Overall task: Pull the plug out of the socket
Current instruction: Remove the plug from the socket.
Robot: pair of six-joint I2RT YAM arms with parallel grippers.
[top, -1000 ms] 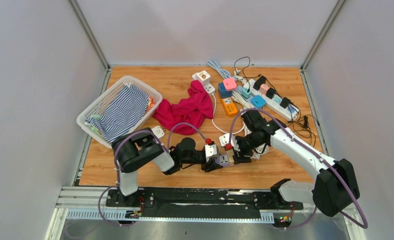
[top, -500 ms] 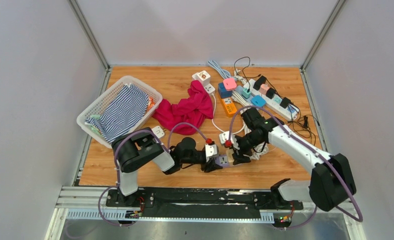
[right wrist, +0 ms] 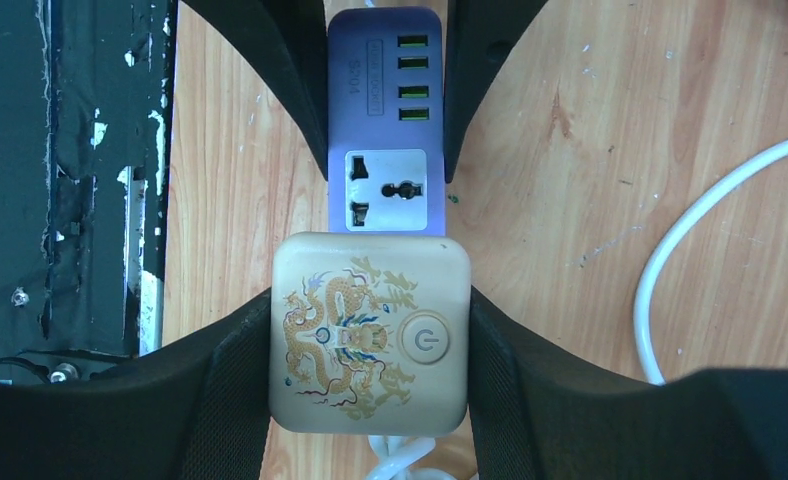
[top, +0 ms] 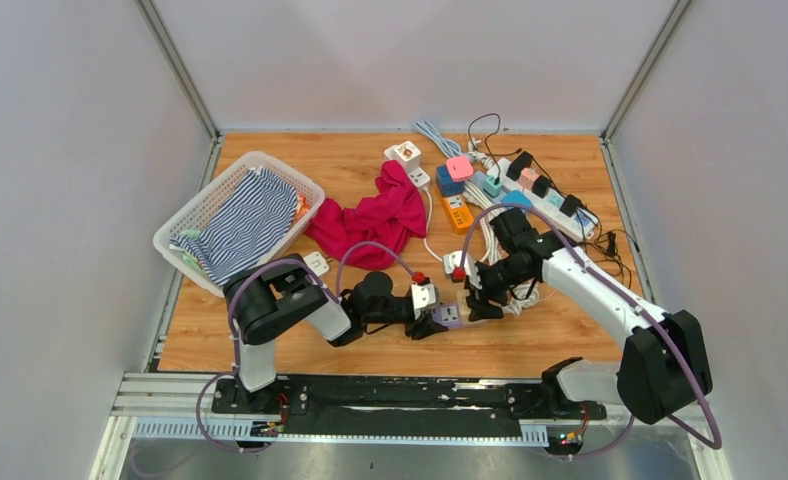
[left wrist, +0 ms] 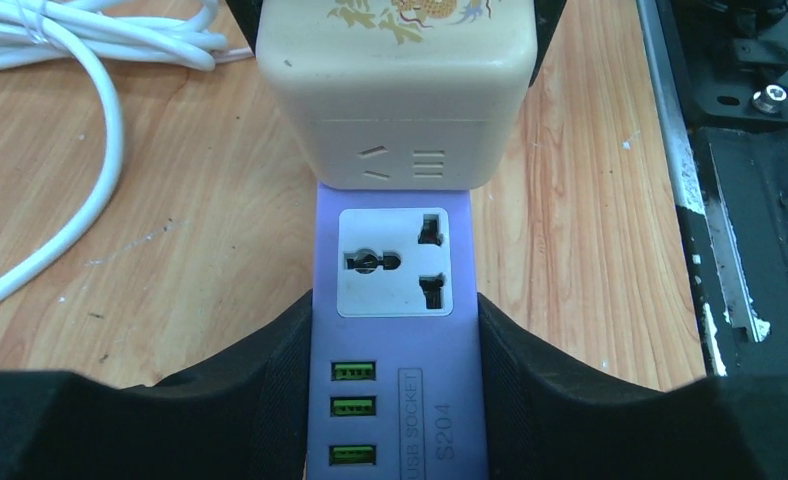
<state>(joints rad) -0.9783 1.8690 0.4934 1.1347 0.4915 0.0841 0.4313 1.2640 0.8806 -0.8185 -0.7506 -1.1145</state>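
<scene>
- White lattice basket [top: 292, 171], far left, holds striped cloth [top: 245, 225].
- Left hand [left wrist: 394, 350] clamps the purple socket strip [left wrist: 391, 262]; right hand [right wrist: 370, 350] clamps the cream, dragon-printed cube plug [right wrist: 340, 300], near centre of the wooden bench [top: 350, 160].

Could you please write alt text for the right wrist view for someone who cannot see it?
The right tool grips a cream cube adapter printed with a gold dragon and a power button, sitting over one end of a purple socket strip. The left tool holds the strip's far end, by four green USB ports, on a wooden table.
</scene>
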